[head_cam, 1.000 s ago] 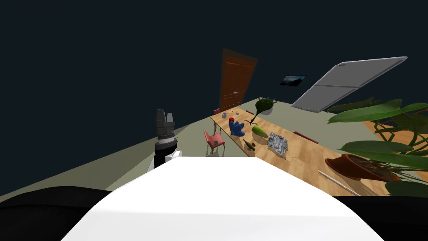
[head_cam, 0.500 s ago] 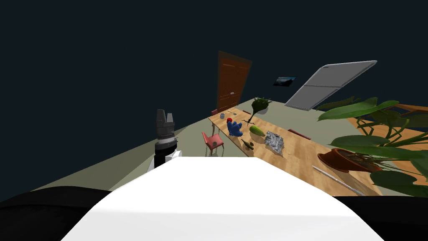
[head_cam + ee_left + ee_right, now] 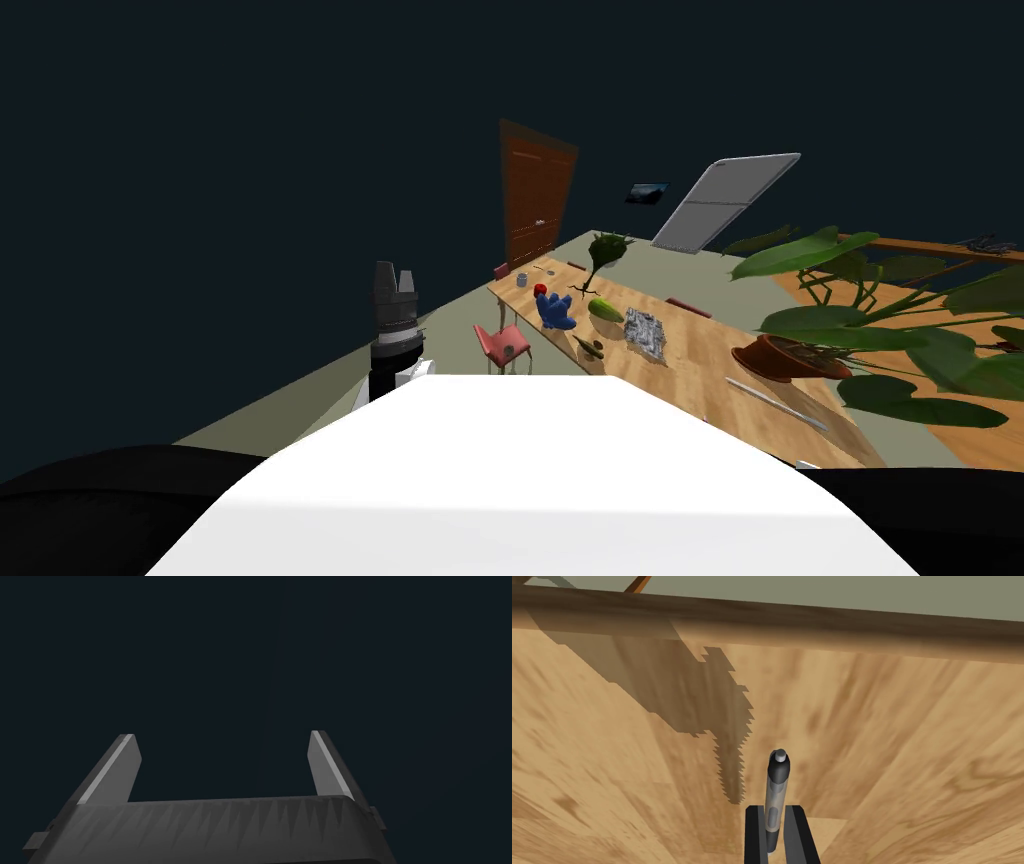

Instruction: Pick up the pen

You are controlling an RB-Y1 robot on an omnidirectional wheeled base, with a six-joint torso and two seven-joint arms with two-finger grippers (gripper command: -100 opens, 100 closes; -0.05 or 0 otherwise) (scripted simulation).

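The pen (image 3: 777, 782), translucent grey with a dark cap end, stands out from between the fingers of my right gripper (image 3: 775, 813), which is shut on it. It hangs a little above a wooden tabletop (image 3: 892, 726) and throws a jagged shadow there. My left gripper (image 3: 393, 283) is raised upright to the left of my chest, far from the table. In the left wrist view its fingers (image 3: 117, 768) stand wide apart with nothing between them.
The long wooden table (image 3: 700, 355) carries a blue toy (image 3: 556, 310), a green object (image 3: 605, 310), a crumpled grey item (image 3: 645, 330), a potted plant (image 3: 785, 357) and a long grey rod (image 3: 775, 403). A red chair (image 3: 503, 345) stands at its left side; a brown door (image 3: 535, 190) lies beyond.
The whole head view has swung, so the table, plant and door sit further left in the picture: my own turn. The left arm holds its pose.
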